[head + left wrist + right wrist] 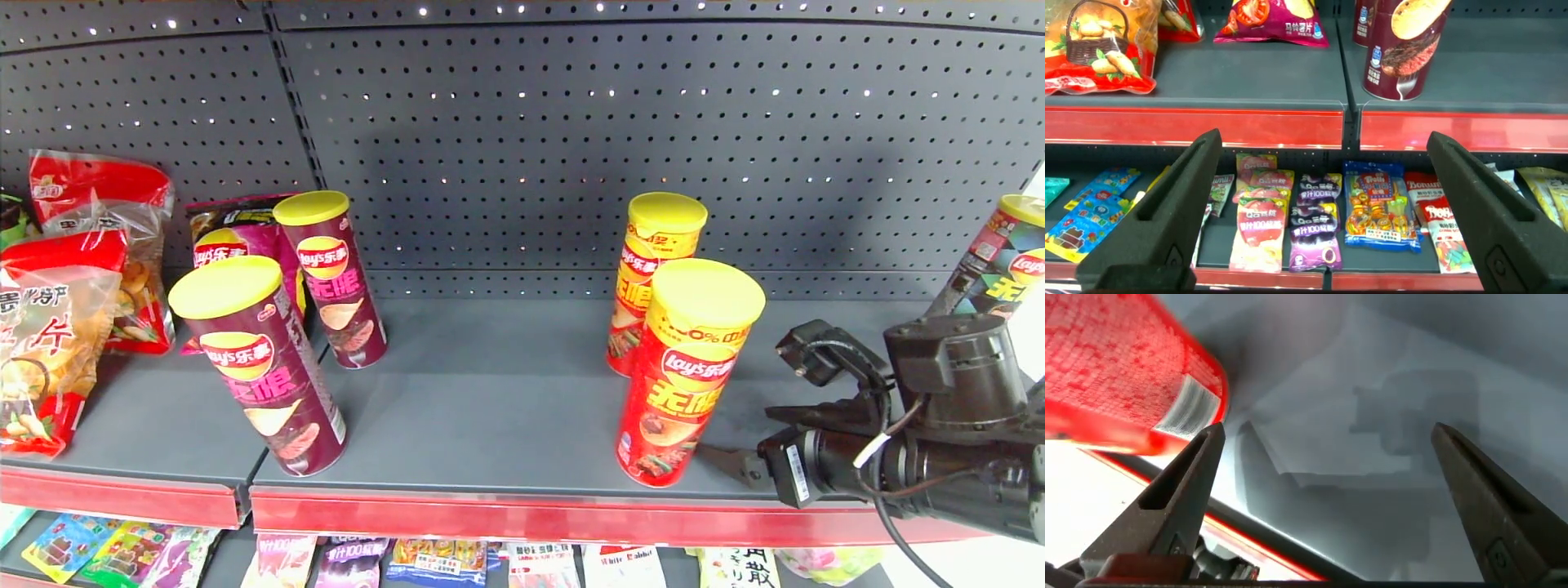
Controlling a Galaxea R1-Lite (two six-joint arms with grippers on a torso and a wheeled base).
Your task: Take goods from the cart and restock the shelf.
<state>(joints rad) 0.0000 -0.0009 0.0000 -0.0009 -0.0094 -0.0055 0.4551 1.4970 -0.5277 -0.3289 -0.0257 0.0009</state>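
Shelf stock: five chip cans stand upright on the grey shelf (506,408). There are two purple, two red-and-yellow, and one dark can (992,261) at the far right edge.
Purple pair: the front purple can (261,367) stands near the shelf lip, with the rear purple can (335,278) behind it, beside the snack bags (57,327) on the left.
Red pair: the front red can (686,376) stands close to the shelf's front edge, and the rear red can (653,253) stands just behind it.
Right hand (735,430): spread wide and holding nothing, low over the shelf just beside the base of the front red can. Whether a finger touches the can, I cannot tell.
Left hand (1324,139): also wide open and empty, held in front of the lower shelf, facing the candy packets (1315,220).
Done so far: by the look of it, the front red can is already placed, since it stands free on its own base.
Left to do: probably more trips to the cart. A broad bare stretch of shelf lies between the purple and red cans, and neither hand carries goods.
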